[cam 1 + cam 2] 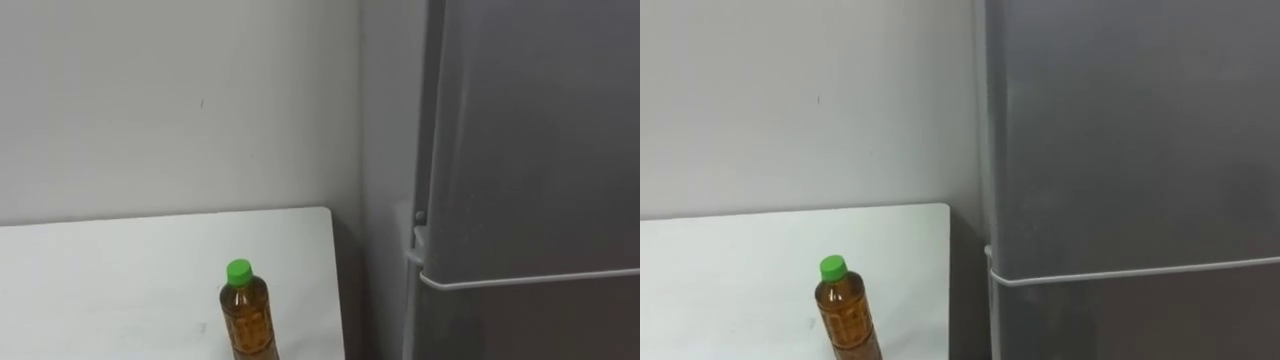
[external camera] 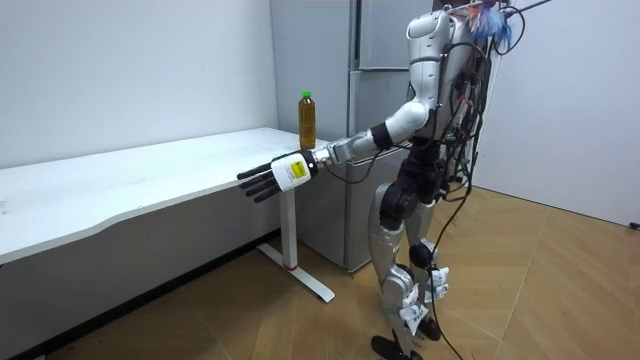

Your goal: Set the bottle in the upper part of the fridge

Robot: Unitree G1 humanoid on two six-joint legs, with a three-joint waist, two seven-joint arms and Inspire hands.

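On the white worktop (image 1: 100,280), close to its right edge and a little in from the far right corner, an amber bottle (image 1: 245,315) with a green cap stands upright and untouched. Just past that edge rises the grey fridge (image 1: 1130,200). Its upper door (image 1: 540,130) is closed, flush above the seam that divides it from the lower one. By these signs the task has barely begun: the bottle is not yet grasped, the upper door is not yet opened, and nothing has been placed inside. What remains is to take hold of the bottle, open that door, set the bottle in and shut it again. In the room view the robot stands by the end of the worktop, in front of the fridge, with its left arm stretched out low. The left robot hand (image 2: 280,175) is released, with its fingers straight and empty, and it hangs off the near corner of the worktop's end. The bottle stands farther back along the same end and higher than the hand, clearly apart from it, so a reach up and inward looks necessary.
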